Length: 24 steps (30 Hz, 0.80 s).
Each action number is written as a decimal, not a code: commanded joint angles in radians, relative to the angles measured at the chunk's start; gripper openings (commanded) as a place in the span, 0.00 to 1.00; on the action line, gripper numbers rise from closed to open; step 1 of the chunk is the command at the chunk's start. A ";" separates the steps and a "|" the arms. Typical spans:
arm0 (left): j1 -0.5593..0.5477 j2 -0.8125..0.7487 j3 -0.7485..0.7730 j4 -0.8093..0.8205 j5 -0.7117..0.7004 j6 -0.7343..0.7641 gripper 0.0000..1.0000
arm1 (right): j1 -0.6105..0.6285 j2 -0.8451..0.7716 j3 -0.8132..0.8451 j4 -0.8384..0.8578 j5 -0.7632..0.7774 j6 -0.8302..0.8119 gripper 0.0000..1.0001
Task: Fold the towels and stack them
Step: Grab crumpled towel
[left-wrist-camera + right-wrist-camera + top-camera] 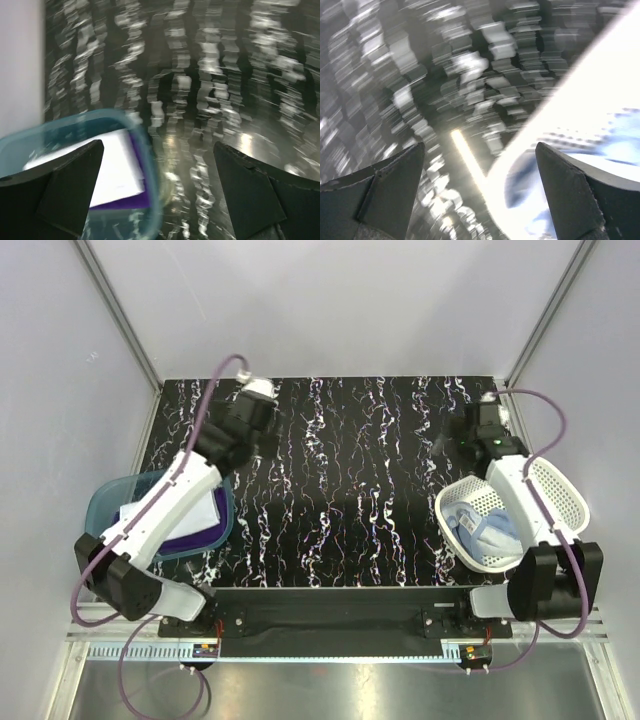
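Note:
A white towel (203,508) lies on a deep purple towel (200,538) inside the teal tub (105,495) at the left; both show in the left wrist view, white (112,170) over purple (127,202). A light blue towel (487,532) lies crumpled in the white basket (555,490) at the right, blurred in the right wrist view (615,150). My left gripper (252,408) is open and empty, raised over the table's far left (160,195). My right gripper (482,430) is open and empty, above the table just beyond the basket (480,192).
The black marbled table (340,470) runs between tub and basket. Grey enclosure walls (60,360) with metal corner posts stand at left, right and back. The arm bases sit on a rail at the near edge (330,620).

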<state>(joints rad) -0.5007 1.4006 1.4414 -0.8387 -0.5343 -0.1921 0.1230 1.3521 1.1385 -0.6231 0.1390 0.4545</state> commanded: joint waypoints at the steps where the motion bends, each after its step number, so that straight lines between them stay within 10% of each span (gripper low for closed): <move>1: -0.158 -0.060 0.001 0.091 0.033 -0.022 0.99 | -0.112 0.041 0.046 -0.156 0.165 0.049 1.00; 10: -0.476 -0.175 -0.300 0.369 0.171 -0.201 0.99 | -0.215 0.159 -0.051 -0.346 0.235 0.303 1.00; 24: -0.483 -0.270 -0.343 0.412 0.243 -0.106 0.99 | -0.229 0.036 -0.210 -0.089 0.149 0.349 0.96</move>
<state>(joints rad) -0.9852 1.1667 1.1019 -0.5083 -0.3637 -0.3241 -0.0998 1.4601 0.9203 -0.7788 0.2703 0.7841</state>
